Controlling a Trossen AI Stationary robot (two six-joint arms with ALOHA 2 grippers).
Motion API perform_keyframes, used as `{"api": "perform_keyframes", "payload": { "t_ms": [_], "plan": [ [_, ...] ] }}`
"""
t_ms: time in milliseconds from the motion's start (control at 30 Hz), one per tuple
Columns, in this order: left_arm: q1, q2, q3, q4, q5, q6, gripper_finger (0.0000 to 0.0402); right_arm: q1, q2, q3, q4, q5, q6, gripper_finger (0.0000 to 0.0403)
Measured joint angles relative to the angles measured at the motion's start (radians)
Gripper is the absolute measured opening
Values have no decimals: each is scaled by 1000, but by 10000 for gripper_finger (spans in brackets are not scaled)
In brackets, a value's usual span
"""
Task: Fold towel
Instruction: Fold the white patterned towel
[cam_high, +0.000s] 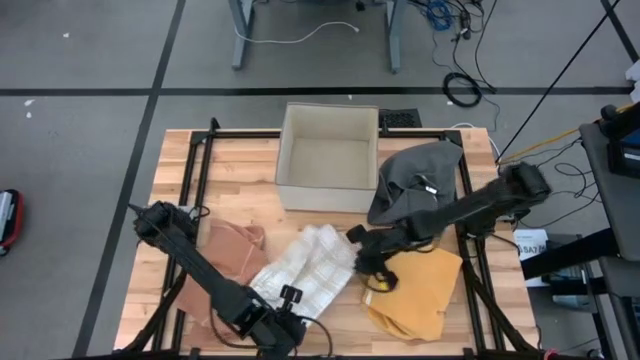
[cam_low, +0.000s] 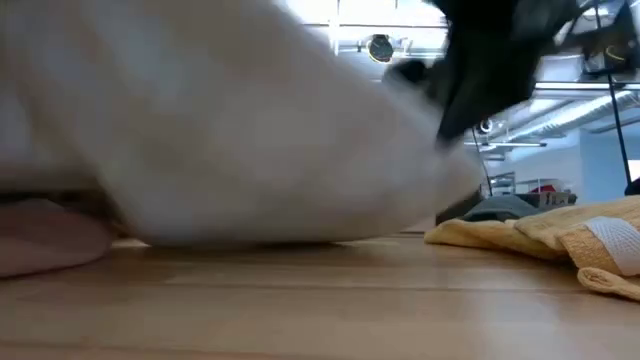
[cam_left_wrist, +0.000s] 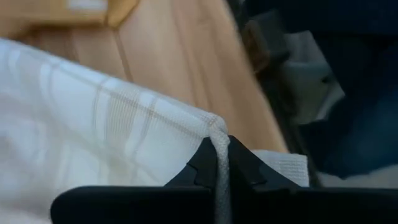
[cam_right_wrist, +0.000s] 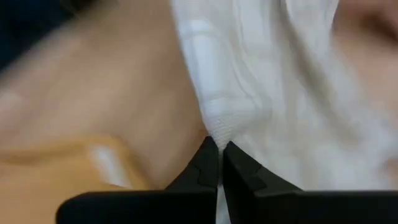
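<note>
A white checked towel (cam_high: 305, 265) lies crumpled at the table's middle, between a pink cloth (cam_high: 230, 250) and a yellow towel (cam_high: 420, 290). My left gripper (cam_high: 290, 300) is at the towel's near end and is shut on it. My right gripper (cam_high: 358, 248) is at its right far side, also shut on it. In the low view the white towel (cam_low: 230, 130) rises as a blurred mound with its underside on the table. My left gripper pinches a hemmed corner of the white towel (cam_left_wrist: 217, 134) between its two fingers, slanting down from the left. The cloth (cam_left_wrist: 93, 118) spreads away beyond the fingertips. My right gripper pinches a bunched hem edge of the towel (cam_right_wrist: 219, 124) at its fingertips, slanting down from the right. The rest of the cloth (cam_right_wrist: 298, 93) falls away in loose folds.
An open cardboard box (cam_high: 328, 160) stands at the far middle, and a grey cloth (cam_high: 415, 180) is heaped to its right. The yellow towel (cam_low: 560, 240) lies near the right gripper. Black frame rails (cam_high: 195, 170) run along the table's sides.
</note>
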Motion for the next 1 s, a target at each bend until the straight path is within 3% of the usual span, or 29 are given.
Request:
{"api": "perform_keyframes", "payload": {
  "t_ms": [233,433,600,767,1000],
  "plan": [
    [-36,-102,208,-197,-19,115,12,90,-238,116,-122,-47,48,0],
    [-41,-193,270,-277,-149,182,12,136,-358,240,-209,69,7,0],
    [-11,-218,268,-383,-211,181,12,124,-378,326,-357,207,6,1],
    [54,-211,268,-451,-174,192,12,79,-362,339,-429,221,31,1],
    [189,-209,252,-571,-179,248,12,8,-313,339,-561,334,39,1]
  ]
}}
